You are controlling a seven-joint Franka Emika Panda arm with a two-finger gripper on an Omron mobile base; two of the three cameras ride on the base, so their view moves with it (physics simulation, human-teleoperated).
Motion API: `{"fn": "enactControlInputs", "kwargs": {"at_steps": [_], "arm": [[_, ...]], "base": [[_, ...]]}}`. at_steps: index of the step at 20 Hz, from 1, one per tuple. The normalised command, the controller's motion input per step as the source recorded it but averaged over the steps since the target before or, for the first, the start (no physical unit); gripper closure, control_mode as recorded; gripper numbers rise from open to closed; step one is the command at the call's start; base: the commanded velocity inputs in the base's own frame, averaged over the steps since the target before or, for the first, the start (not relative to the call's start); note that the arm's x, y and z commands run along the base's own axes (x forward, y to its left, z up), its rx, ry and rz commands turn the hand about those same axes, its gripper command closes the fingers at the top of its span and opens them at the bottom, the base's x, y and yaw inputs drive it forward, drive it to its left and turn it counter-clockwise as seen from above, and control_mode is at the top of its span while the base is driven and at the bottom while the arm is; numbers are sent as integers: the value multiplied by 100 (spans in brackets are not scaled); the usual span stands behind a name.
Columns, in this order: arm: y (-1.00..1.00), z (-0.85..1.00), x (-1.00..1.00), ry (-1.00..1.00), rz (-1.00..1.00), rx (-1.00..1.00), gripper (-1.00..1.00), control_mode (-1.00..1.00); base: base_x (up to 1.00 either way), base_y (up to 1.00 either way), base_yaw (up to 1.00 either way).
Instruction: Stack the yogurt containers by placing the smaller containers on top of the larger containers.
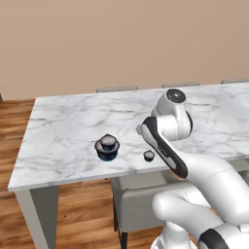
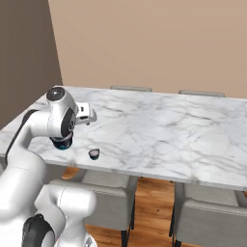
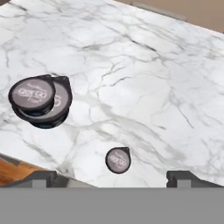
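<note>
Tiny cup (image 3: 118, 160) alone on marble: likely light, rigid, slick foil; pinch low across sides. Gripper (image 3: 112, 177) spread wide, empty.

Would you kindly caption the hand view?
Medium cup stacked on large cup; tiny cup alone on marble table.

1. The widest, squat dark yogurt cup with a blue base and broad pinkish-grey foil top (image 3: 59, 107) is sitting upright on the marble, well ahead of the open jaws and off to their left in the hand view.
2. The medium dark cup with a pale printed foil top (image 3: 33, 95) is resting on top of the widest cup, sitting off-centre toward its left edge.
3. The tiny dark cup with a pale foil top (image 3: 118, 160) is standing alone, upright, just ahead of the jaws and between them, well apart from the stack.
</note>
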Motion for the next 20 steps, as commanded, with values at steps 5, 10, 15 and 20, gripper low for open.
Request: {"fn": "enactControlInputs", "kwargs": {"at_steps": [5, 10, 15, 20], "arm": [[-15, 0, 0, 9, -4, 6, -100, -100], [-12, -22, 0, 4, -4, 2, -100, -100], [-13, -38, 0, 0, -2, 0, -100, -100], [-6, -35, 0, 2, -3, 0, -100, -100]], "base": [[0, 0, 0], [0, 0, 0], [0, 0, 0], [0, 0, 0]]}}
